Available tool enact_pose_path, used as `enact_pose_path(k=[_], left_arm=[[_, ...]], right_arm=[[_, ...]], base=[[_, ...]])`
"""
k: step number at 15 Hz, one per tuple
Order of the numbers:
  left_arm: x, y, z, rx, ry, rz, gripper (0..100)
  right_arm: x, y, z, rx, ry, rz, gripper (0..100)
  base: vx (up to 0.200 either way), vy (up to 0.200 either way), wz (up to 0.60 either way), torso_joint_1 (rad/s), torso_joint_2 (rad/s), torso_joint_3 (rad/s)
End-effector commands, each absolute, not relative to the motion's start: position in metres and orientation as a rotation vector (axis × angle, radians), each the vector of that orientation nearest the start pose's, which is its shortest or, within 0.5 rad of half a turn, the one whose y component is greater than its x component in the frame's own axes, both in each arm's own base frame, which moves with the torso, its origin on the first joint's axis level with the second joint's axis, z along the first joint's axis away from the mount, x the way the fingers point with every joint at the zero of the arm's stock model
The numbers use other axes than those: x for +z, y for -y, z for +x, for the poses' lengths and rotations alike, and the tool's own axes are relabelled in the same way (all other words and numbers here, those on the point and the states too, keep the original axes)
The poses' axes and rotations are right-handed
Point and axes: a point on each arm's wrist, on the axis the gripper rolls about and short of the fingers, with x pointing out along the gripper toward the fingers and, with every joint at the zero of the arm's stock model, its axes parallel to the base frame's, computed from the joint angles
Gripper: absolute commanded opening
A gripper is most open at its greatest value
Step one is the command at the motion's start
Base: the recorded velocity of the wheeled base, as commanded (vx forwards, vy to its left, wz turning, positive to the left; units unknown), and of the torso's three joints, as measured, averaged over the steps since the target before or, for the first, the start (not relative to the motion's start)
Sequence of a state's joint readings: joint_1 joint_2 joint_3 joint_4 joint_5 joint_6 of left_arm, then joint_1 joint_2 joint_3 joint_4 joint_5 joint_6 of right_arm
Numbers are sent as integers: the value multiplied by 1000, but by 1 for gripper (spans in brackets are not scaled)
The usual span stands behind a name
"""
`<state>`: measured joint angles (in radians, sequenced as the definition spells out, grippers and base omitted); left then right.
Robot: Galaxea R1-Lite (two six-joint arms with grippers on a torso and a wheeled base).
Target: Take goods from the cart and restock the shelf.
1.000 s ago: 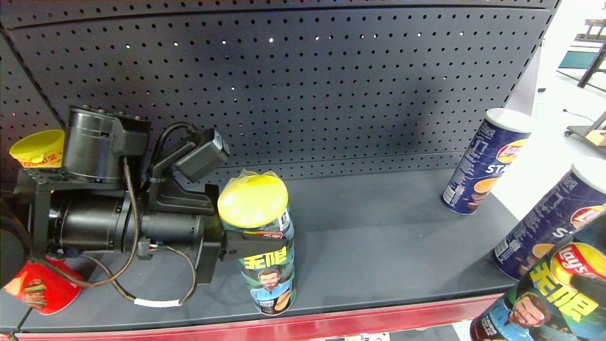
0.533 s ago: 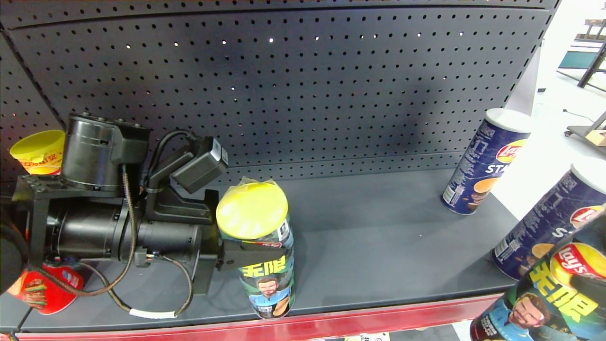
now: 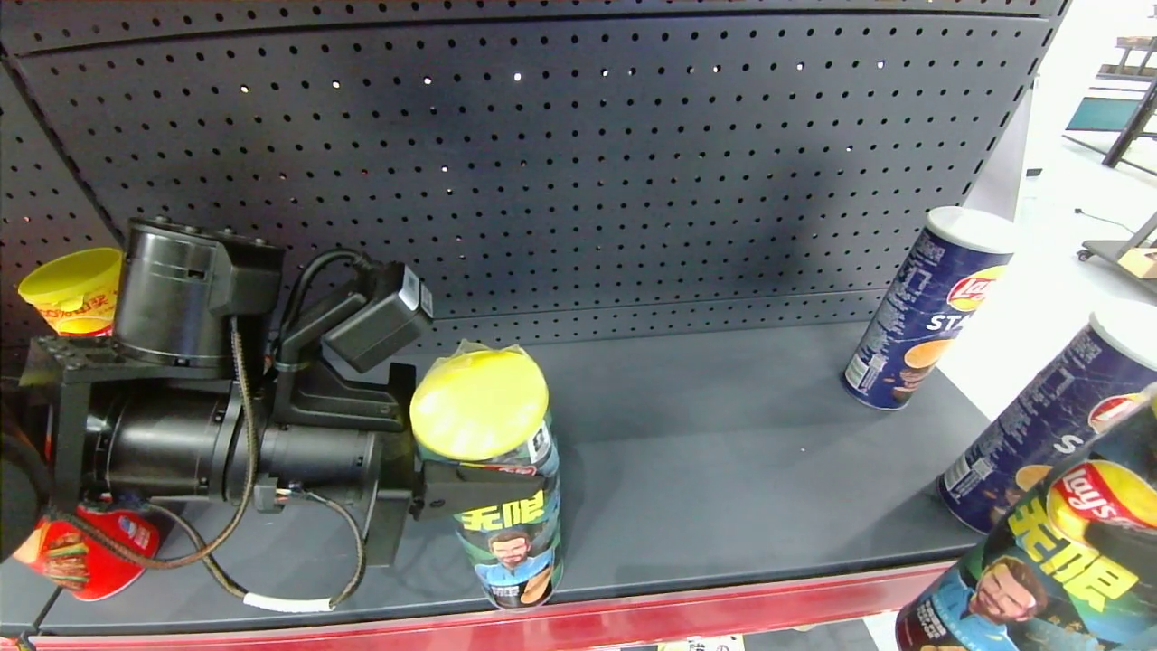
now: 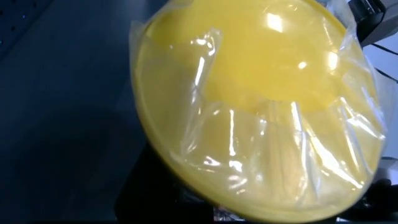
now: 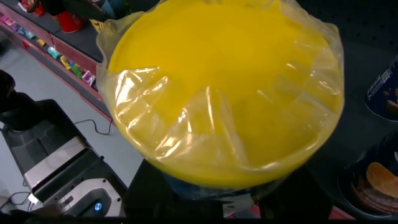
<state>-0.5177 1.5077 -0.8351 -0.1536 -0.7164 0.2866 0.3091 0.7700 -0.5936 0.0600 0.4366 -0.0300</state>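
Green chip can, yellow-lidded, stood upright at the front edge of the shelf, lower centre-left of the head frame. The left hand was clamped round its upper body, probably to steady it while its base settled flat. A second green can, lower right, appeared gripped by the right hand, held off the shelf beside the blue cans, presumably awaiting placement.

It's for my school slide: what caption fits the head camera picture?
Left end effector holds a yellow-lidded chip can upright at the front edge of the shelf.
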Motion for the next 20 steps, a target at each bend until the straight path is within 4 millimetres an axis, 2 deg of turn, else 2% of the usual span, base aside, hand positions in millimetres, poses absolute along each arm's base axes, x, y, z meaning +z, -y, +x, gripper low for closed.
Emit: enact_pose_path(k=[1, 5, 6, 9, 12, 15, 17, 20], left_arm=[[202, 137, 209, -1272, -374, 190, 0], [200, 136, 209, -1248, -384, 196, 0], [200, 136, 209, -1251, -383, 198, 100], [199, 137, 207, -1256, -386, 197, 100], [200, 131, 192, -1263, -386, 196, 100], [195, 119, 176, -1252, -410, 190, 100], [191, 104, 162, -1221, -412, 183, 100], [185, 85, 142, -1178, -404, 176, 100]], right_arm=[[231, -30, 63, 750, -230, -13, 0], [236, -32, 69, 756, -234, -14, 0], [237, -33, 71, 756, -236, -14, 0], [241, -35, 76, 760, -239, -17, 0], [248, -41, 85, 787, -242, -22, 0], [261, -52, 103, 823, -253, -29, 0], [265, -69, 136, 855, -251, -67, 0], [261, -98, 165, 936, -235, -87, 0]], base=[[0, 0, 0, 0, 0, 0], [0, 0, 0, 0, 0, 0], [0, 0, 0, 0, 0, 0], [0, 0, 0, 0, 0, 0], [0, 0, 0, 0, 0, 0], [0, 0, 0, 0, 0, 0], [0, 0, 0, 0, 0, 0], [0, 0, 0, 0, 0, 0]])
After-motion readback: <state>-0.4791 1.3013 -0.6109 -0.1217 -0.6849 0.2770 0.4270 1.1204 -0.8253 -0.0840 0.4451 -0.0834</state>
